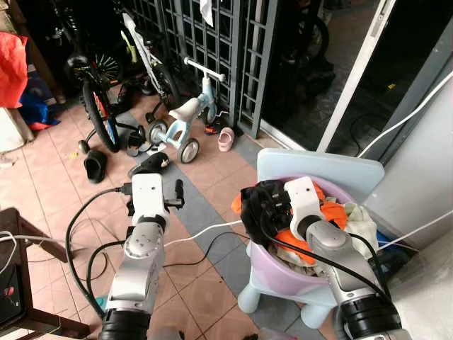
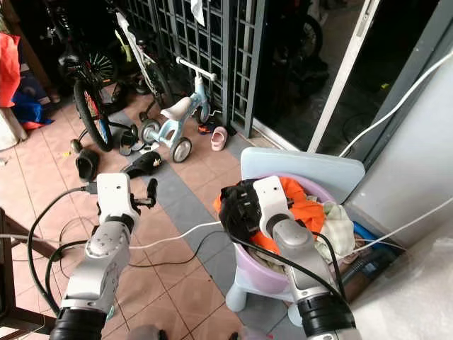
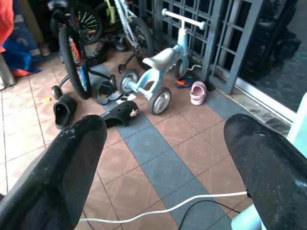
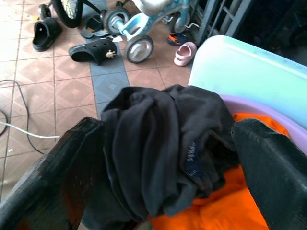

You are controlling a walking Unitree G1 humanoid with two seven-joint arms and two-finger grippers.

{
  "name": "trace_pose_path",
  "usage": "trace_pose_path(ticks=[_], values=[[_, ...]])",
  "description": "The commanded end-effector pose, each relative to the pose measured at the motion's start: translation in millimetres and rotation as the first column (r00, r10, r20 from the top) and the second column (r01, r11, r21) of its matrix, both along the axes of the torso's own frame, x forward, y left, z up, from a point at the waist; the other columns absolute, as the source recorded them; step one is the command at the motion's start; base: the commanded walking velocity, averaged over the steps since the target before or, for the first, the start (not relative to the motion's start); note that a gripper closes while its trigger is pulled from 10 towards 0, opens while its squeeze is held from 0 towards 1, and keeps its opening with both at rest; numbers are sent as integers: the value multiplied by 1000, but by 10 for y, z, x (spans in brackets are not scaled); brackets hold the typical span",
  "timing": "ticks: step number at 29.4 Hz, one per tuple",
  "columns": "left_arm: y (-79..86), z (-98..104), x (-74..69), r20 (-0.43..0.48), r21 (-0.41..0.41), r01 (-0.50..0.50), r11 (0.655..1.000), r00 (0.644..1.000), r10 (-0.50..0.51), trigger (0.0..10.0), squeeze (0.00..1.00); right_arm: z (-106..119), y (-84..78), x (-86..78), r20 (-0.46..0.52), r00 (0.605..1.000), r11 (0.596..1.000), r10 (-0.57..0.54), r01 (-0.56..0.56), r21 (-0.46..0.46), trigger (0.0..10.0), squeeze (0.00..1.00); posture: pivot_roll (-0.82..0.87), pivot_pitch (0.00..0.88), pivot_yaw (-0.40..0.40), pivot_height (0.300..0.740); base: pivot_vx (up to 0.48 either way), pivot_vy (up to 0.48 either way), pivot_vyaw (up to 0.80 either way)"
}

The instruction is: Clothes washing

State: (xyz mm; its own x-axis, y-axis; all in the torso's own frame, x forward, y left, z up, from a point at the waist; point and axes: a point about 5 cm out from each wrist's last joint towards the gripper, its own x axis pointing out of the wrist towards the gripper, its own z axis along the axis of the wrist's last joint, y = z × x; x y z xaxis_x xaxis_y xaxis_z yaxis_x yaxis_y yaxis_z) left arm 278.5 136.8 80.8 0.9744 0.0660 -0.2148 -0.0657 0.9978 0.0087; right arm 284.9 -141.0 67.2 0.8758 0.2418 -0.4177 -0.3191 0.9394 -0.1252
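Note:
A purple basin [image 1: 272, 275] heaped with clothes stands on a pale blue plastic chair [image 1: 318, 170] at my right. A black garment [image 1: 258, 205] is bunched over the basin's left rim, on top of an orange garment [image 1: 291, 237] and pale clothes [image 1: 361, 219]. My right gripper [image 4: 168, 143] is open, its fingers [image 4: 72, 163] spread wide on either side of the black garment [image 4: 158, 143]. My left gripper [image 3: 165, 143] is open and holds nothing, raised above the tiled floor to the left of the basin.
A white cable [image 1: 205, 232] and black cables [image 1: 85, 212] run across the floor. A child's balance bike [image 1: 187, 117], a bicycle [image 1: 99, 106], black clogs [image 1: 148, 164] and a pink shoe [image 1: 226, 139] lie ahead by the metal gate [image 1: 212, 42]. Dark furniture [image 1: 14, 283] stands at my left.

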Motion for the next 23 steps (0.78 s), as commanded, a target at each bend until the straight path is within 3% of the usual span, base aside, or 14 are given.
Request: trace_pose_path(ticks=[1,6,18,23], values=[[31,2,-2,-6,10,-6,1000,1000,6,10000,0,20,43,10,0,1000,1000,15,-15,11,10000,0,-44,0,10,740,0,0,0],[31,-9,-10,-17,4,-6,1000,1000,6,10000,0,16,46,7,-4,1000,1000,20,-20,12,10000,0,-44,0,10,740,0,0,0],[39,-9,-14,-18,15,-6,1000,1000,6,10000,0,11,59,6,-7,1000,1000,28,-28,13,10000,0,-43,0,12,740,0,-356,0],[44,0,-5,-5,10,-12,1000,1000,12,10000,0,3,58,4,-10,1000,1000,27,-27,15,10000,0,-44,0,13,740,0,0,0]])
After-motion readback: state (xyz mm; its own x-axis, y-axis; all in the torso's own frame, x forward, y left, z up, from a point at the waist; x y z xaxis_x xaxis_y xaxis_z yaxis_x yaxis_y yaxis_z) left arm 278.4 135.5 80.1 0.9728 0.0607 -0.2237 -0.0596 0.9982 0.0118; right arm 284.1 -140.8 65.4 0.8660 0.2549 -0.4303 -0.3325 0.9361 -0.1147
